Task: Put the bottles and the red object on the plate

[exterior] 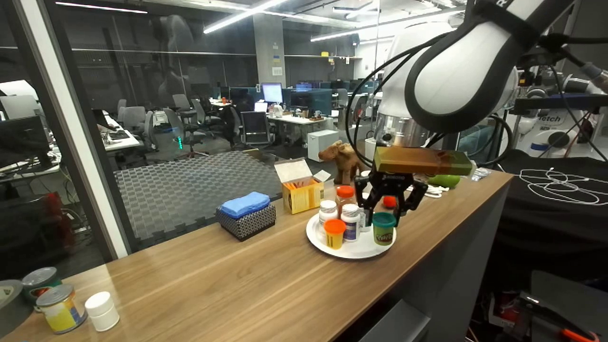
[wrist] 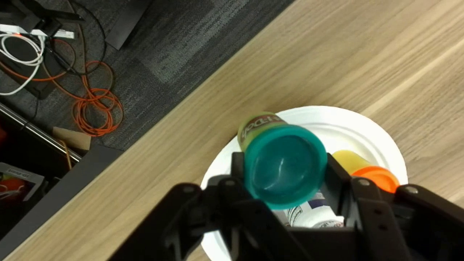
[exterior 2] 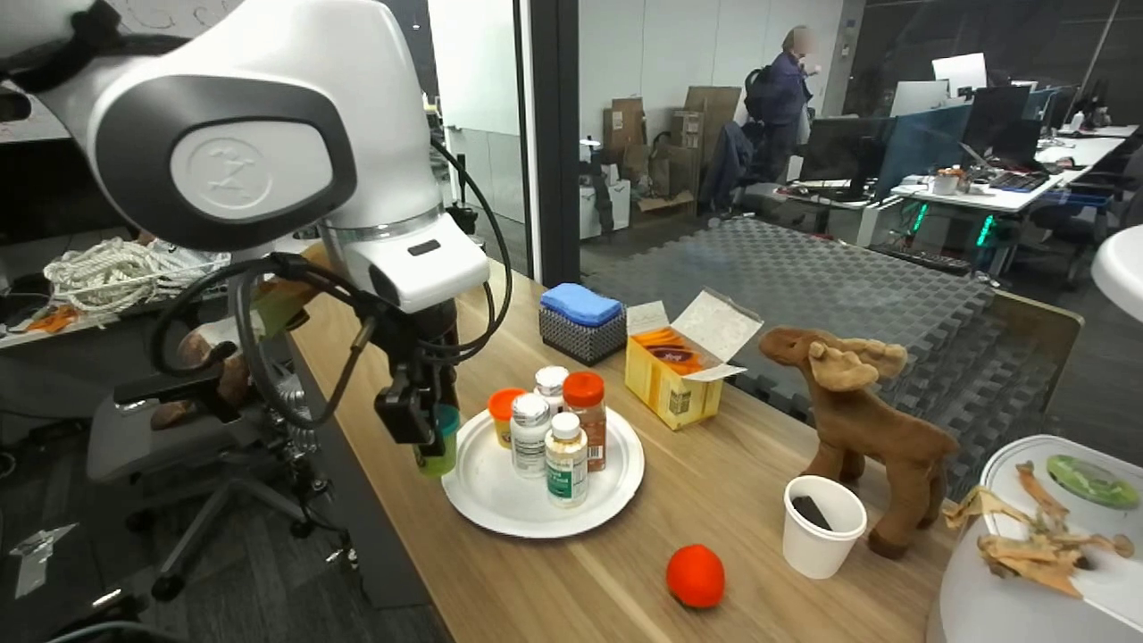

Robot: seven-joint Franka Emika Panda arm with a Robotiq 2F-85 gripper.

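My gripper (wrist: 285, 169) is shut on a green tub (exterior: 384, 232) with a teal lid, one finger at each side of the lid. The tub is over the rim of the white plate (exterior 2: 487, 511); whether it touches the plate I cannot tell. On the plate stand several bottles, among them a white one (exterior: 350, 223), a green-labelled one (exterior 2: 566, 464) and a red-capped one (exterior 2: 586, 415). A yellow tub with an orange lid (exterior: 335, 232) is beside them. The round red object (exterior 2: 696, 576) lies on the table, off the plate. Another white bottle (exterior: 102, 311) stands at the table's end, away from the plate.
Near the plate are an open yellow box (exterior 2: 674, 379), a dark box with a blue cloth (exterior: 246, 216), a white cup (exterior 2: 821, 531) and a brown toy animal (exterior 2: 862, 438). Cans (exterior: 61, 308) stand by the lone white bottle. The table edge (wrist: 181, 103) runs close to the plate.
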